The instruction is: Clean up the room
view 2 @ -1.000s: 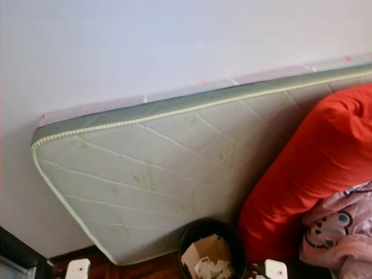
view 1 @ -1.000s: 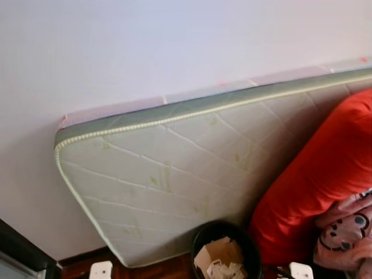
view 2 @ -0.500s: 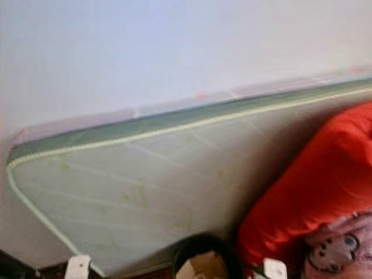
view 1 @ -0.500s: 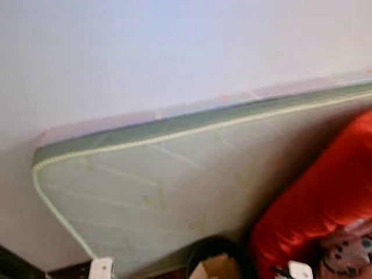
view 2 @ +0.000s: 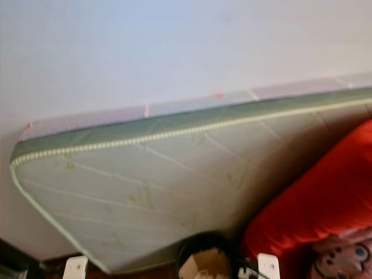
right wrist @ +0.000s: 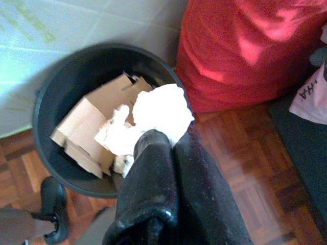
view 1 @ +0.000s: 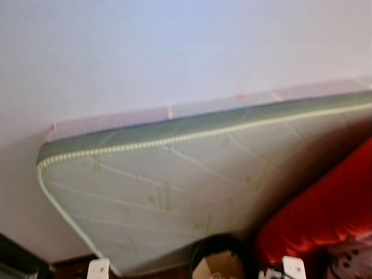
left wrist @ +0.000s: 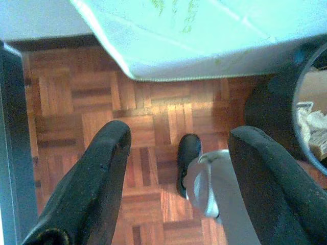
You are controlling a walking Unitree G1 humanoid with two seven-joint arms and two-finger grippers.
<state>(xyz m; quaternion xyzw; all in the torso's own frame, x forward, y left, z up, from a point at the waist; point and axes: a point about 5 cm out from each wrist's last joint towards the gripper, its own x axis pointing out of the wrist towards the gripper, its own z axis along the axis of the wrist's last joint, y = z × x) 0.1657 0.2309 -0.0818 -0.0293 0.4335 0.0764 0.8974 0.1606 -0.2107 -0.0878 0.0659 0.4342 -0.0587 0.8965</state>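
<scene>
The right gripper (right wrist: 163,140) holds its jaws closed on a crumpled white paper wad (right wrist: 159,111) just over the rim of the black trash bin (right wrist: 59,97), which holds cardboard scraps (right wrist: 89,130). The left gripper (left wrist: 179,153) hangs with jaws spread wide above parquet floor (left wrist: 76,102), beside a leaning mattress (view 1: 174,192).

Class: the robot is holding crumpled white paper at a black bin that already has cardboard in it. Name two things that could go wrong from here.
1. The right gripper holds the crumpled paper close to the rim of the black bin, so if released there it might drop onto the wooden floor.
2. Cardboard pieces already sit in the bin, so the paper may perch on them and roll out.
</scene>
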